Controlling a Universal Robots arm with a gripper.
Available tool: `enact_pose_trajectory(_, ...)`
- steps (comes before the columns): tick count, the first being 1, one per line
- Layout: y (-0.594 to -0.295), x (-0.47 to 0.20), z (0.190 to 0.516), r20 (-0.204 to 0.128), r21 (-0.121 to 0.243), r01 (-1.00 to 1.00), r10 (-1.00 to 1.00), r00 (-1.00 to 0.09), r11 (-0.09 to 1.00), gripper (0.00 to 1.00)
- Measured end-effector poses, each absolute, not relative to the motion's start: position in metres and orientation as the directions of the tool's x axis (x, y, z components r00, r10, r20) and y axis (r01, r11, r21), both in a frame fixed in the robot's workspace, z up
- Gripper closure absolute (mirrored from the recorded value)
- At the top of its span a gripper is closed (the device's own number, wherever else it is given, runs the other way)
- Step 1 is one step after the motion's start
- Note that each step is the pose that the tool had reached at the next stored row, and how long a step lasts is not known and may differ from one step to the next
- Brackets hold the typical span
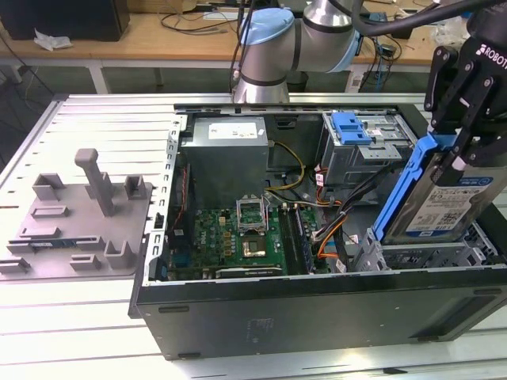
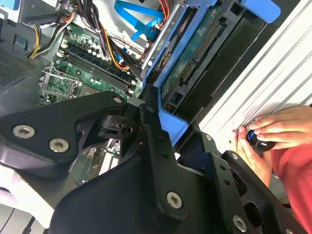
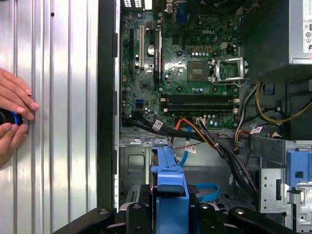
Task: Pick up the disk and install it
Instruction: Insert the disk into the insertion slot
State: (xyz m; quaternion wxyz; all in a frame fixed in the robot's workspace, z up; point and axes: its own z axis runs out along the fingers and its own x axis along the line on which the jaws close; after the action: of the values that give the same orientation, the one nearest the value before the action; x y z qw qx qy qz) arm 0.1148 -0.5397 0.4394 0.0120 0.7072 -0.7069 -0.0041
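- The jaws are closed on the disk. They press its blue carrier rail from both sides near the upper end.
- In both wrist views the rail runs out from between the black fingers, and the green circuit side of the disk is turned to the second wrist camera.
- The disk hangs tilted, label side up, above the grey drive cage. Its lower end is very near the cage, but I cannot tell if it touches.
- In the exterior view this place is at about 3 o'clock from the motherboard, inside the open computer case.
- The power supply is at 12 o'clock from the motherboard, and a smaller blue latch sits at about 11 o'clock from the disk.
- The arm stands behind the case, at 12 o'clock.
- A grey fixture with upright posts lies on the ribbed table, at 9 o'clock from the case and well apart from the disk.
- A person's hands rest on the table just outside the case wall, around a small black knob with a blue ring.
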Motion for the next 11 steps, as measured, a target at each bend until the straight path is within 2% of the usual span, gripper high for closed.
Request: enact_pose_trajectory(11,-0.5397,0.1148,0.4313,0.011,0.023,-1.0,-1.0,0.001,0.0,0.64)
